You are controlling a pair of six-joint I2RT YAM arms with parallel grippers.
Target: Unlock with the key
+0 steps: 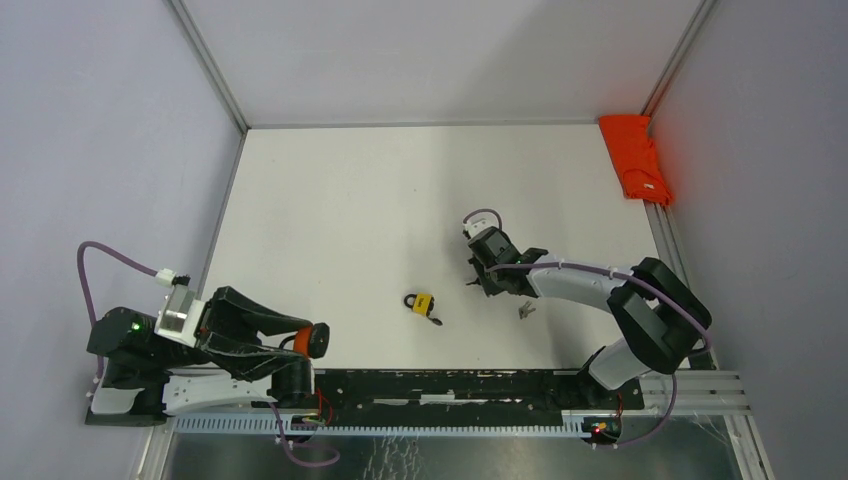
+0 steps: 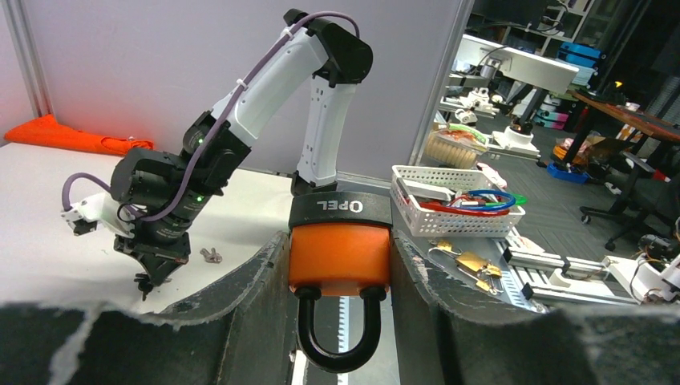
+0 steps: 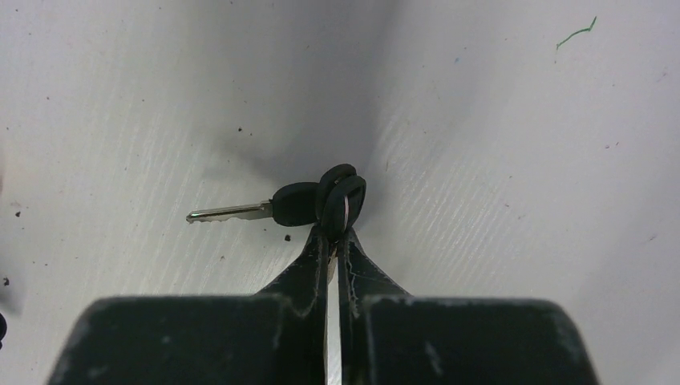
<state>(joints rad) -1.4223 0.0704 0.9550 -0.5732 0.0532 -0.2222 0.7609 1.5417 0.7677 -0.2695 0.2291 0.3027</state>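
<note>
Right wrist view: the right gripper (image 3: 337, 234) pinches a black-headed key (image 3: 255, 210) by its head. The left gripper (image 2: 340, 241) clamps an orange padlock (image 2: 340, 255). A yellow padlock (image 1: 423, 302) and a loose key (image 1: 524, 310) lie on the table (image 1: 350, 200) between the arms.

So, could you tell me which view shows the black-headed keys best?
Right wrist: close up, the keys sit pinched in the shut right tool, one silver blade pointing left. The other views show that tool, the keys small and dark at its tips.

I count one orange padlock (image 2: 340, 249), one yellow padlock (image 1: 424, 302), one black-headed key bunch (image 3: 321, 200), one silver key bunch (image 1: 524, 310), one orange cloth (image 1: 635, 160).
</note>
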